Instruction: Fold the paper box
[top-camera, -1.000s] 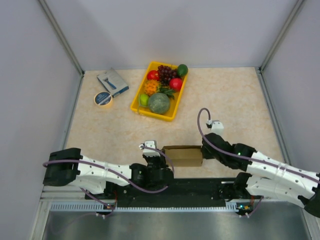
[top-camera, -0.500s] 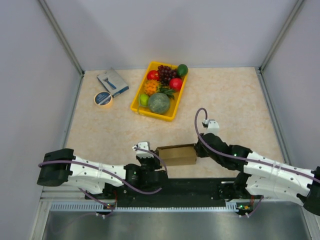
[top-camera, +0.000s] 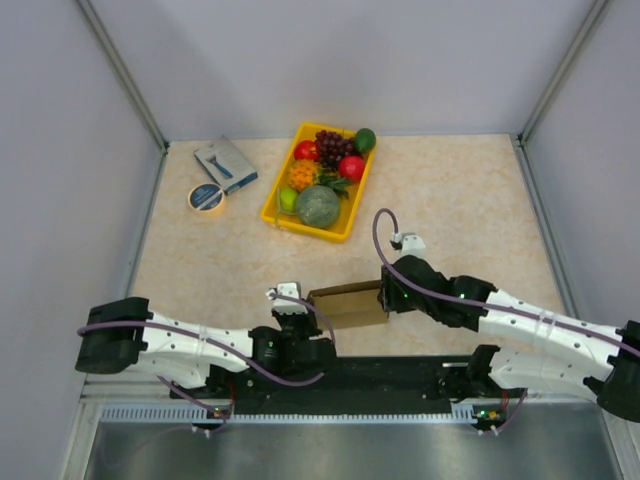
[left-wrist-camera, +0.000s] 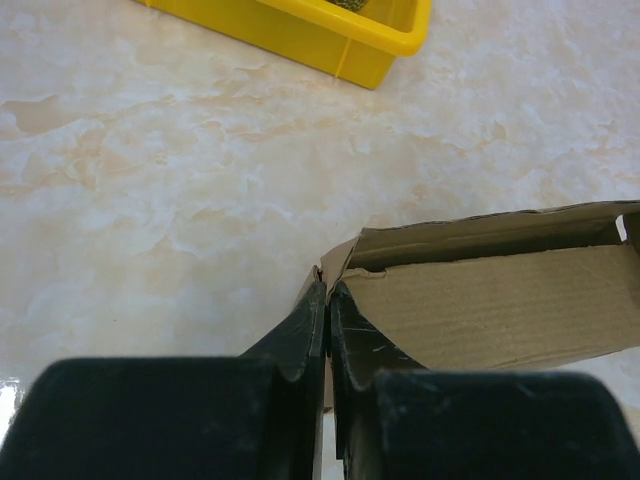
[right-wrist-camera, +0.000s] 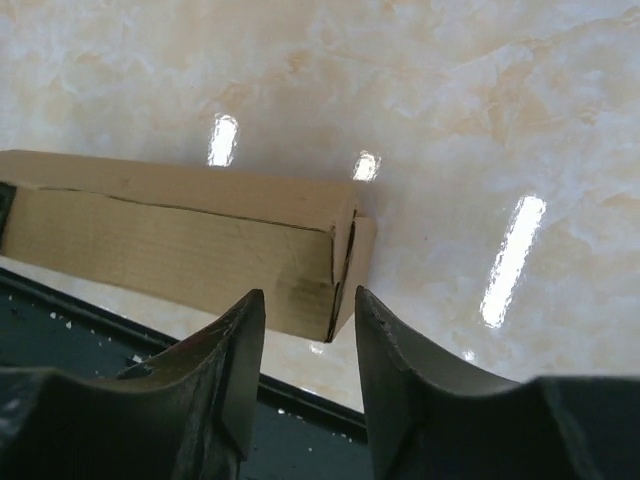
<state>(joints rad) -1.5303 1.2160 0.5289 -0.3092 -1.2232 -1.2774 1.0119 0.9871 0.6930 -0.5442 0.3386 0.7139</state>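
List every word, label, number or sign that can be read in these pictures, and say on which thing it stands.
No text can be read in any view.
White label on the blue-grey box: print too small to read.
Tape roll: a blue mark, too small to read.
Paper box: plain brown, no print visible.
Yellow tray: no print visible.

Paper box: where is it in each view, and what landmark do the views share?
Top external: paper box low centre.
Left wrist: paper box lower right.
Right wrist: paper box left of centre.
Shared landmark: marbled tabletop, under it in all three.
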